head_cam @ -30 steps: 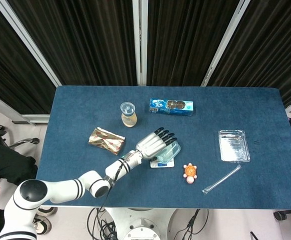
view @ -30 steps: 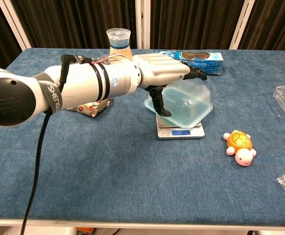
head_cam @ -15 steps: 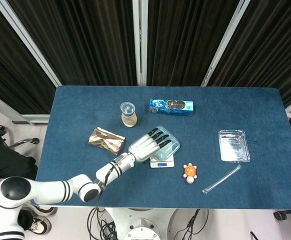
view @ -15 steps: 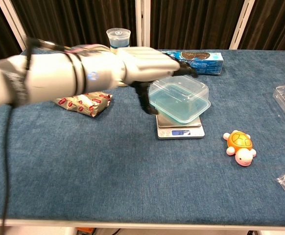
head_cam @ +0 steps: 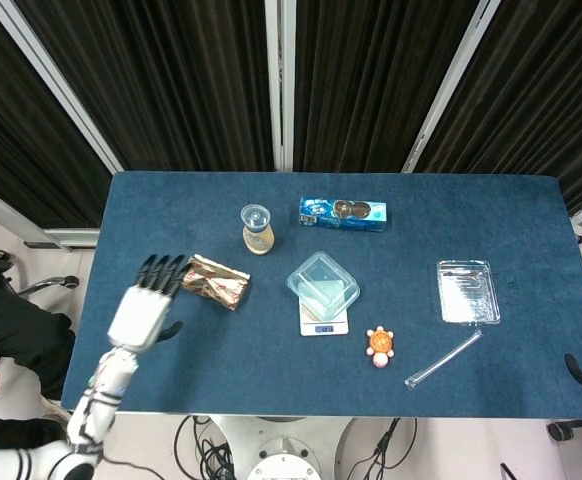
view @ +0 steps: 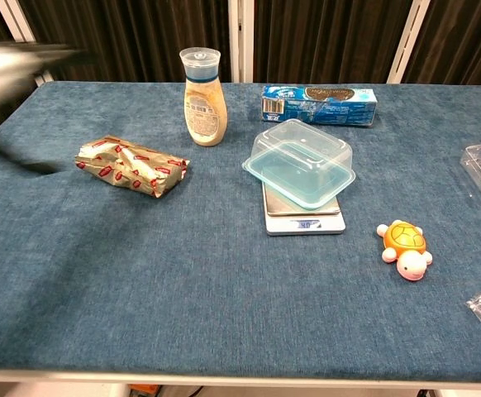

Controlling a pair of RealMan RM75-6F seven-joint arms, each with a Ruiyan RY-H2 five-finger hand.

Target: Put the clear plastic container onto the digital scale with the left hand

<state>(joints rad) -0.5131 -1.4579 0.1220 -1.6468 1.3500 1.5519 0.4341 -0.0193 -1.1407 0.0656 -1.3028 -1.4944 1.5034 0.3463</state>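
The clear plastic container (view: 300,172) sits upside down on the digital scale (view: 304,215), overhanging its platform on the left and far sides. The scale's small display at the near edge shows digits, too small to read. Nothing touches the container.

The left hand (head_cam: 146,305) hangs over the left part of the blue table (head_cam: 491,215), fingers spread and holding nothing, its dark fingertips (head_cam: 161,266) just beside the left end of a crumpled foil snack bag (head_cam: 214,280). In the chest view only a blurred streak of the arm shows at the top left corner. The right hand is seen only at the right edge of the head view.

The snack bag carries red labels, the wording unreadable. Beyond it stands a squat bottle (view: 202,98) with a clear cap and a printed label whose text is too fine to make out. A blue biscuit box (view: 319,104) lies on its side far of the scale, its lettering illegible. Right of the scale rests an orange toy turtle (view: 405,249). At the right edge are a clear tray (head_cam: 467,291) and, nearer, a clear tube (head_cam: 442,359).
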